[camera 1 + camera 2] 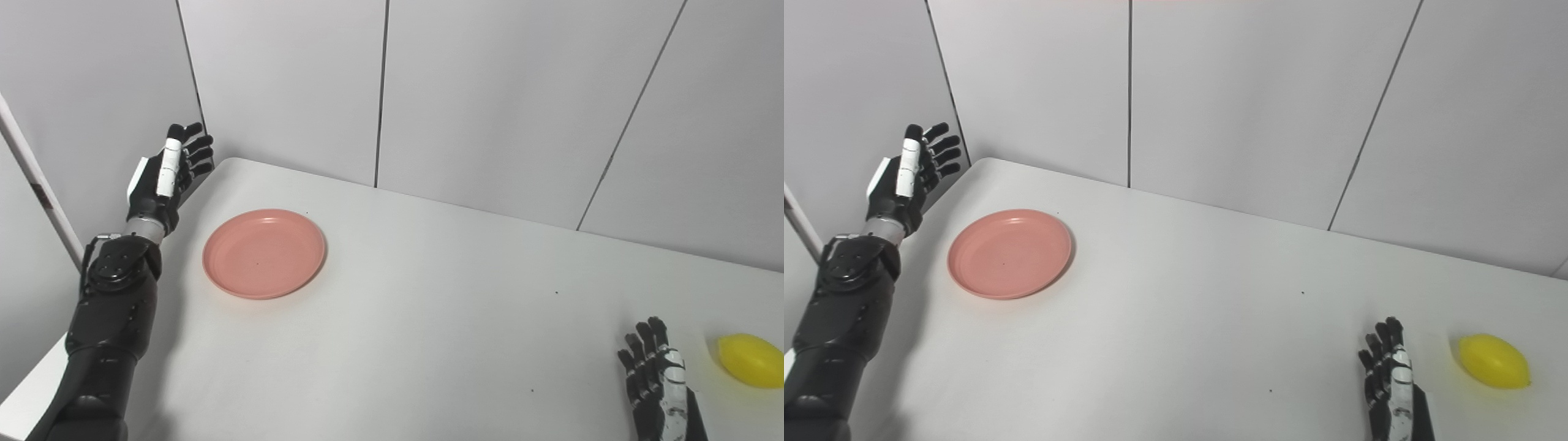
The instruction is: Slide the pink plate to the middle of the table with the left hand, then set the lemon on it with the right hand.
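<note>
Waiting beside the pink plate, the left hand is open.
Pushing too hard risks the plate overshooting the table middle; right hand is open near the lemon.

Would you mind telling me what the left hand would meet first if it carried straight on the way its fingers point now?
Probably the grey wall panel. The left hand points up and away, left of the pink plate, and would likely pass it; depth is unclear.

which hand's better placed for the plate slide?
Left. The left hand is open beside the pink plate, not touching it. The right hand is open at the table's far side, by the lemon.
</note>
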